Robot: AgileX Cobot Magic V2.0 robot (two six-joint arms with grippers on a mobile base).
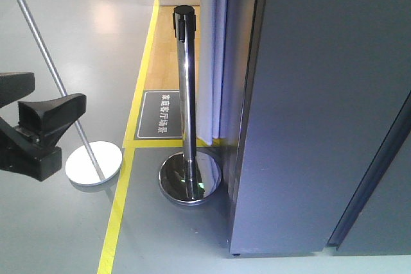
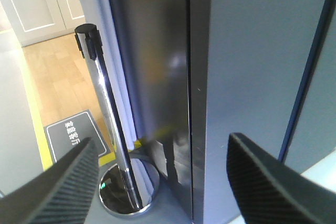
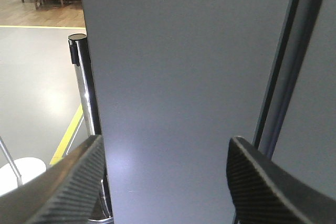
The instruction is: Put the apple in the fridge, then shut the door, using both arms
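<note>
Ribbed black fingers of the right gripper (image 3: 165, 182) fill the bottom of the right wrist view, spread wide with nothing between them, facing the flat dark-grey outer face of the door (image 3: 184, 77). The left gripper (image 2: 165, 182) is likewise spread and empty, looking along the door's edge (image 2: 198, 103) toward the fridge (image 2: 152, 61) body behind it. No apple shows in any view; I cannot tell from these pictures whether it is already inside.

Taking the door as the landmark: a chrome stanchion post (image 1: 186, 94) with a black cap stands just left of it, its round base (image 1: 190, 178) on the grey floor near the door's lower corner. Farther left a thin pole (image 1: 58, 81) slants down to a white disc base (image 1: 94, 163), and yellow floor tape (image 1: 122, 203) runs past both. A dark floor sign (image 1: 160, 115) lies behind the post.

My judgement is that the step in hand is closing the door, which looks nearly or fully swung to. To do it well, press with a flat finger surface on the door's outer face, well away from the hinge side, and push steadily along the swing. Keep the left arm clear of the stanchion and out of the gap between door edge and fridge, so nothing gets pinched.
</note>
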